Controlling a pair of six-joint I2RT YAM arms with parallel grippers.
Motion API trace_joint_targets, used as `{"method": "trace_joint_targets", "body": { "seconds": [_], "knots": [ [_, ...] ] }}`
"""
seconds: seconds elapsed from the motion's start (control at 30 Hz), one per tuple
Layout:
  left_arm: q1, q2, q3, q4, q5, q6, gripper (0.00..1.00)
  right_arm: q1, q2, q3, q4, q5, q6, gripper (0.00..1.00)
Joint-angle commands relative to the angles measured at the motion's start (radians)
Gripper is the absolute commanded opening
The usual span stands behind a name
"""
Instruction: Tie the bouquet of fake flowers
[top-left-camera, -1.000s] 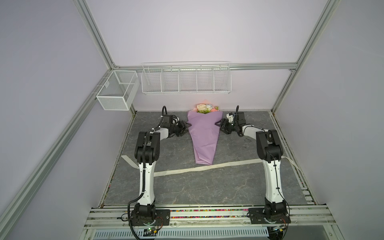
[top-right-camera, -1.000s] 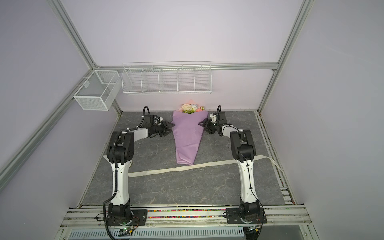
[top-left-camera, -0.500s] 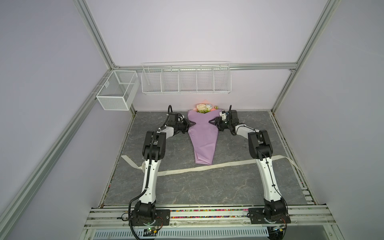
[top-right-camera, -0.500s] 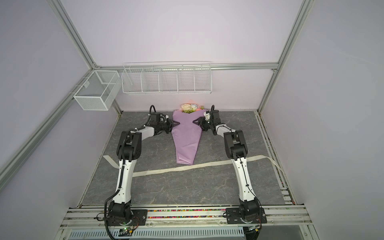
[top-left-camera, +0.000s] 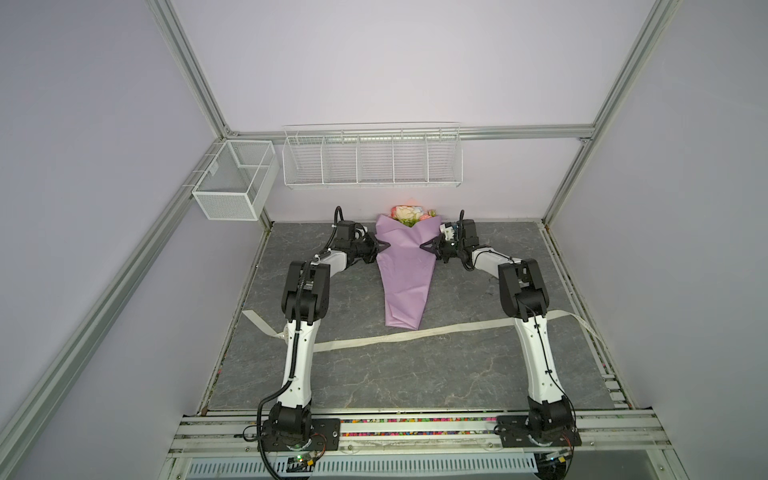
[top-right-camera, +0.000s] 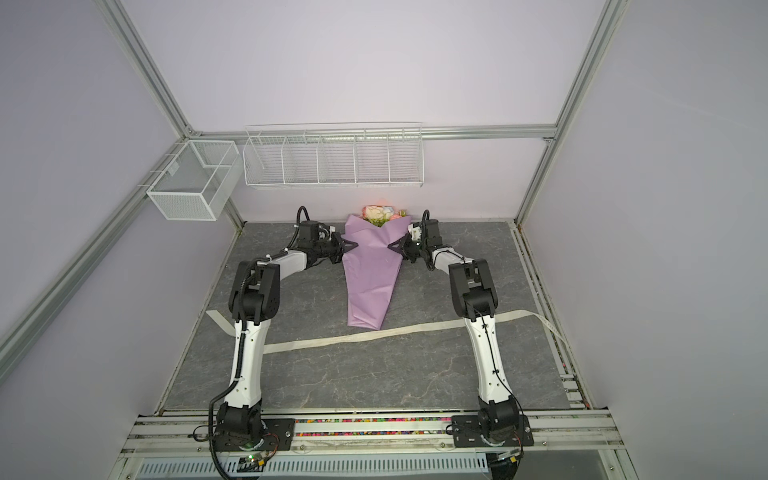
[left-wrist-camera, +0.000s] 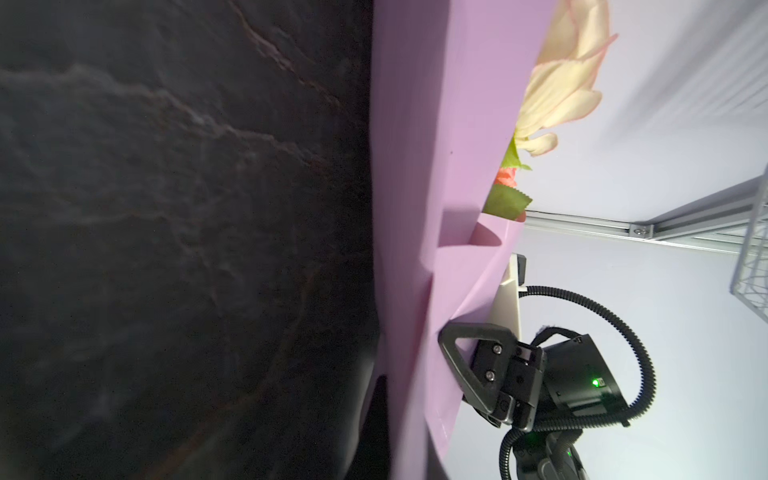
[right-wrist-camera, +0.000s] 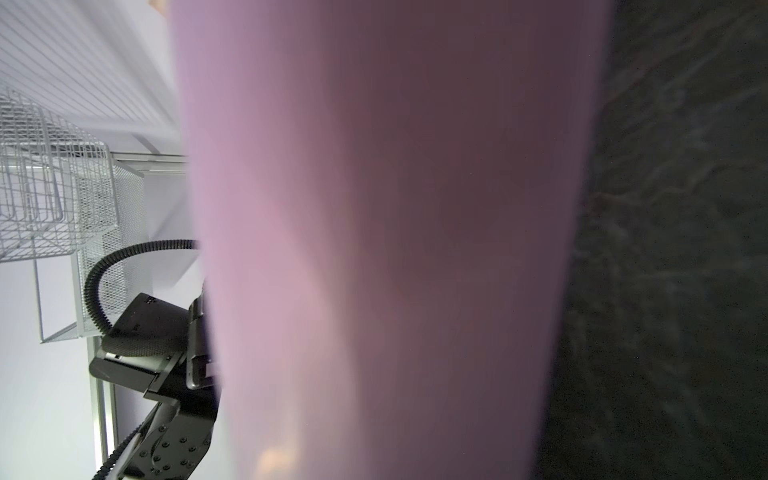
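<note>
One bouquet of fake flowers (top-left-camera: 409, 215), cream, pink and peach, lies far-centre on the grey stone-patterned table (top-left-camera: 415, 374) in one lilac paper cone (top-left-camera: 405, 270); left claw (top-left-camera: 383, 245) closed on the cone's left edge; right claw (top-left-camera: 428, 246) at its right edge, closure indiscernible; one cream ribbon (top-left-camera: 415, 333) lies near the cone's tip; two white wire baskets (top-left-camera: 372, 164) hang above.
</note>
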Motion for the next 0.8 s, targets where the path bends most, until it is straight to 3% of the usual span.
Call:
{"method": "trace_joint_targets", "body": {
  "seconds": [0.0, 0.37, 0.77],
  "knots": [
    [-0.011, -0.094, -0.065, 0.081, -0.019, -0.047, 0.01, 0.000, -0.125, -0.065, 0.051, -0.010, 0.005, 0.18],
    [-0.040, -0.255, -0.248, 0.122, -0.052, -0.070, 0.00, -0.003, -0.293, -0.261, 0.113, -0.021, 0.008, 0.16],
    [-0.111, -0.520, -0.641, 0.244, -0.181, -0.091, 0.00, 0.002, -0.564, -0.659, 0.204, 0.015, -0.028, 0.13]
  ]
}}
